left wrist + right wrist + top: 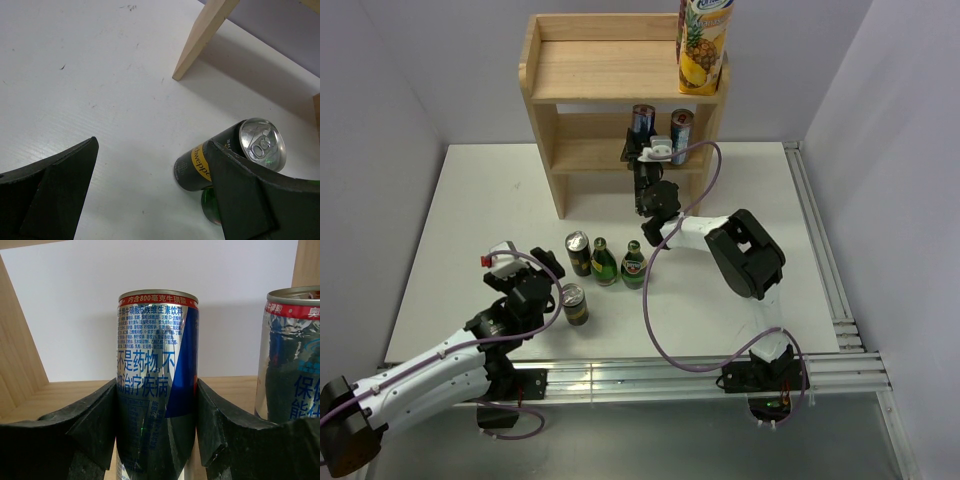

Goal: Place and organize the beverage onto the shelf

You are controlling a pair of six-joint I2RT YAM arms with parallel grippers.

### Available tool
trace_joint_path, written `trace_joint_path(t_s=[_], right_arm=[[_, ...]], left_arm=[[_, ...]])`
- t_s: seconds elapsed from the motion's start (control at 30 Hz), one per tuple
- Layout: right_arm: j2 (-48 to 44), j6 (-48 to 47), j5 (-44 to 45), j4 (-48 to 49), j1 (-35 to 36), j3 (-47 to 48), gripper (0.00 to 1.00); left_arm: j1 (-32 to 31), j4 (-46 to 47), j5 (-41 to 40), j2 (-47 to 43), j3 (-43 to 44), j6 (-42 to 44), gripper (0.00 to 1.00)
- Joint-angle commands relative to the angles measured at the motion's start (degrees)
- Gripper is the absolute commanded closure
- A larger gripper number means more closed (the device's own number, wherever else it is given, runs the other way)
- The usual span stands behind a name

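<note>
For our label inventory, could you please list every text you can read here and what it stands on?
"内含800毫克牛磺酸": red band, centre energy can.
"不是药物,不": same can's body; its small print is too small.
"hwepp": yellow band, black can, partly hidden.
Juice carton: label blurred, unreadable.
Right-hand can: cut off; only "保" clear.

Shelf (610, 70) far on surface (470, 210): carton (703, 45) on top, right; left can (642, 114), right can (681, 130) on lower tier; drinks row (605, 262) nearer.
</note>
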Motion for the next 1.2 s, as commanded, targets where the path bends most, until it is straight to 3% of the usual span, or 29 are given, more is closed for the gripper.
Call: trace_joint_path(t_s=[0.0,0.23,0.27,0.4,0.43,0.53,0.7,0.73,1.0,1.17], right_arm=[[1.6,0.7,2.2,-6.4,0.3,-2.5,1.00],[2.4,2.3,1.2,-11.0,0.4,-3.0,0.99],[2.1,2.4,1.3,-10.9,0.5,-3.2,0.94],[1.5,2.9,2.0,-13.1,0.5,-3.2,0.90],[1.1,3.5,2.1,-14.4,0.5,-3.1,0.85],[0.6,4.0,2.2,-16.3,0.7,-3.0,0.83],[-0.4,5.0,3.2,-19.6,1.2,-2.8,0.92],[-0.4,4.8,3.6,-20.4,1.4,-2.6,1.00],[-1.6,4.6,5.2,-22.8,2.5,-3.6,1.00],[-3.1,6.5,6.4,-29.4,3.5,-3.0,1.00]], left_arm=[[-0.4,0.5,-1.7,-0.7,1.4,-0.9,0.03],[-0.6,0.4,-2.0,0.3,1.7,-0.8,0.03],[-0.6,0.5,-2.0,0.3,1.7,-0.8,0.03],[-0.7,0.5,-2.2,0.7,1.9,-0.7,0.03],[-0.7,0.3,-2.3,0.7,1.9,-0.8,0.03],[-0.8,0.4,-2.4,0.7,1.9,-0.8,0.03],[-0.8,0.2,-2.5,0.6,1.9,-1.0,0.03],[-0.8,0.5,-2.5,0.5,1.9,-0.7,0.03],[-1.2,-0.1,-3.3,-0.2,1.8,-1.4,0.03],[-1.2,-0.2,-3.4,-0.6,1.7,-1.3,0.03]])
